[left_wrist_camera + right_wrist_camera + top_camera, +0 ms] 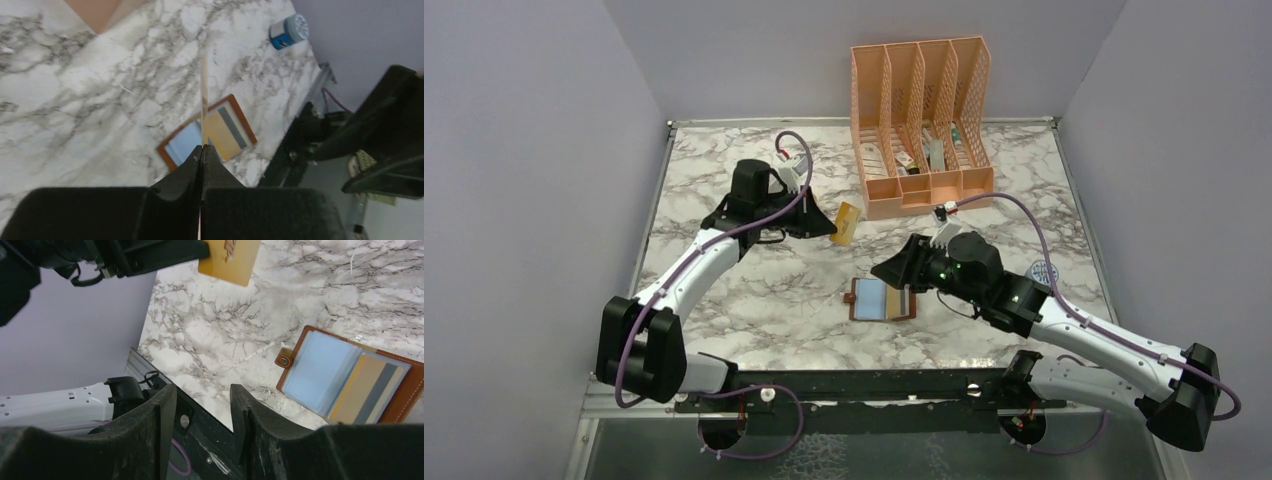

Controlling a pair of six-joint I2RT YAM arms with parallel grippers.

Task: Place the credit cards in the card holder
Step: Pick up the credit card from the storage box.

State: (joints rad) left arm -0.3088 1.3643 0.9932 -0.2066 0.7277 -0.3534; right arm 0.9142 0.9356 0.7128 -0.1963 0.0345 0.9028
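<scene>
Wallet (883, 299) lies open on the bench (754, 310), lower middle of the frame, 1 striped card (902, 302) in its right pocket. Right fingers (160, 415) beside it are spread, holding nothing. Further back, left fingers (192, 170) are clenched on 1 gold card (847, 223).

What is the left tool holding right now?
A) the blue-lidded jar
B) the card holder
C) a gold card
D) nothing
C: the left tool is shut on a gold card, seen edge-on in its wrist view, while the card holder lies open on the table.
</scene>
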